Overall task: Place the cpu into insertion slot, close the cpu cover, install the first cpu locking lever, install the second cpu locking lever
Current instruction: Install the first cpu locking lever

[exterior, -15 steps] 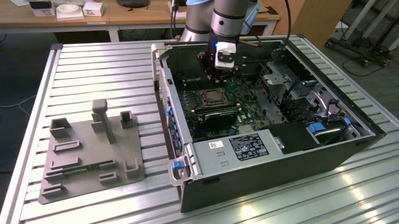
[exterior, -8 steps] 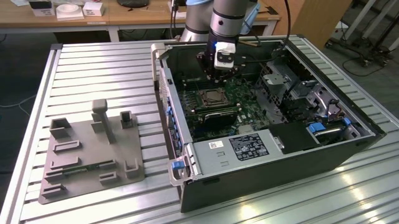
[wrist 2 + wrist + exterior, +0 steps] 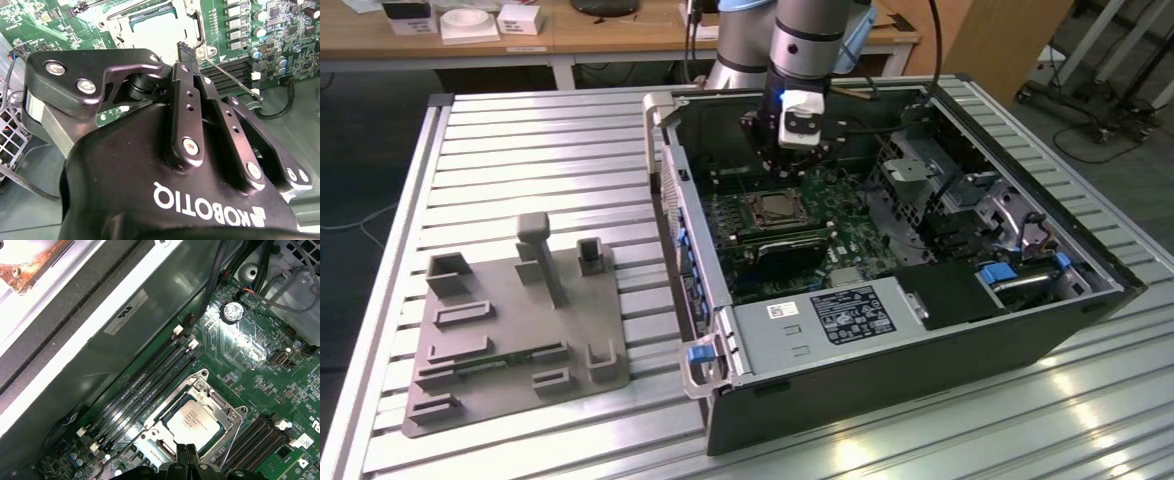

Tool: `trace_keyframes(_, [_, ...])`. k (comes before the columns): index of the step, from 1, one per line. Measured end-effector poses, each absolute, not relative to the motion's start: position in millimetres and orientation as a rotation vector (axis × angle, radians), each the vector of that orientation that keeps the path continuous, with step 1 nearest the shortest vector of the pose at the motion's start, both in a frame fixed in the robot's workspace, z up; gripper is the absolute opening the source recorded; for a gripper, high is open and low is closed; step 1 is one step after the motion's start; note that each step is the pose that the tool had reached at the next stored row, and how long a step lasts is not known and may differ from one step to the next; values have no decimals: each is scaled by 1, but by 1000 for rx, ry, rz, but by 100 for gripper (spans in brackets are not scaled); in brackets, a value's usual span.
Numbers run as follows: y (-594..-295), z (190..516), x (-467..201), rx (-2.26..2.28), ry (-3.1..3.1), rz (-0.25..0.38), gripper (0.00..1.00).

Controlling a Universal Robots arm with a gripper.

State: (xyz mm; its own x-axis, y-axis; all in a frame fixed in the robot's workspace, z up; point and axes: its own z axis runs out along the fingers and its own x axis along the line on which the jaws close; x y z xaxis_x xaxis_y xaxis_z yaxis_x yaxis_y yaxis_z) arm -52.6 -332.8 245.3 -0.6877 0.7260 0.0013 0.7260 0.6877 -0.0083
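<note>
The cpu (image 3: pixel 192 420), a silvery square chip, lies in the insertion slot (image 3: pixel 781 207) on the green board inside the open computer case. The cpu cover (image 3: pixel 220 402), a silver frame plate, lies flat around the chip; both also appear in the second wrist view, cpu (image 3: pixel 155 31) and cover (image 3: pixel 194 22). My gripper (image 3: pixel 186 451) hangs just above one edge of the socket, fingers shut together with nothing between them. A thin metal locking lever (image 3: pixel 231 76) runs slanted away from the socket's corner, close beside the fingertips (image 3: pixel 183 50). In the exterior view the gripper (image 3: pixel 790 160) is above the socket.
Black memory slots (image 3: pixel 145 380) run along one side of the socket and more (image 3: pixel 260 435) along the other. The case walls (image 3: pixel 670 190) surround the board. A grey box (image 3: pixel 834 320) and drive bays (image 3: pixel 947 190) crowd the case. A grey fixture plate (image 3: pixel 507 330) lies on the slatted table.
</note>
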Motion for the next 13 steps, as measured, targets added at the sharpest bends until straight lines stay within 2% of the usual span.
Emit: trace_keyframes(13, [-333, 245, -62, -1039, -2961, 12, 10])
